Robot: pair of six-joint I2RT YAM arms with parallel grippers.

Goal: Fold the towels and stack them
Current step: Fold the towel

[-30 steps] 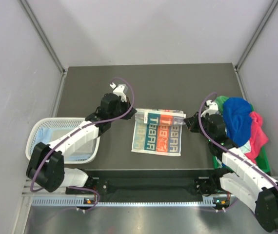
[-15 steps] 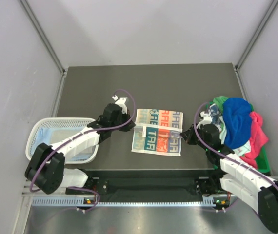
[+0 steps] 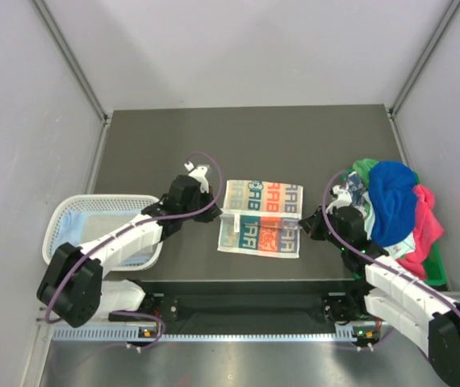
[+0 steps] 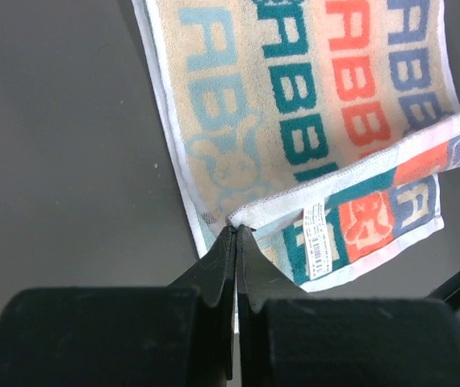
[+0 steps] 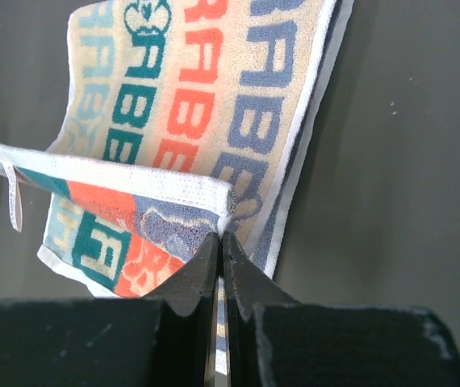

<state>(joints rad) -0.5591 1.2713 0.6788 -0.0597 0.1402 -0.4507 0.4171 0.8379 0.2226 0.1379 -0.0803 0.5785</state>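
Tabletop (image 3: pixel 173 137): dark, carries everything. Pile of loose towels (image 3: pixel 395 205) at the 3 o'clock edge: royal blue on top, pink and green under it, sitting in the green tray (image 3: pixel 438 260). No change there vs 1 s ago. Mesh basket (image 3: pixel 62 211) at 9 o'clock with a pale blue towel (image 3: pixel 93 222) inside, same as before.

Printed towel (image 3: pixel 262 197) is at tabletop centre, just toward 6 o'clock, lying flat w/ one long edge doubled back over it. 1 s ago that lifted edge sat near the towel's 12 o'clock side. At 0.5 s ago it was still short of mid. Now it's a touch further toward 6 o'clock, so more of the 12 o'clock strip lies bare.

L tool (image 4: pixel 236 231): clenched on the 9 o'clock corner of the doubled edge, care tag hanging just beside it. R tool (image 5: pixel 220 235): clenched on the 3 o'clock corner. Both grips unchanged throughout. Both arms have pulled back toward 6 o'clock w/ the edge.
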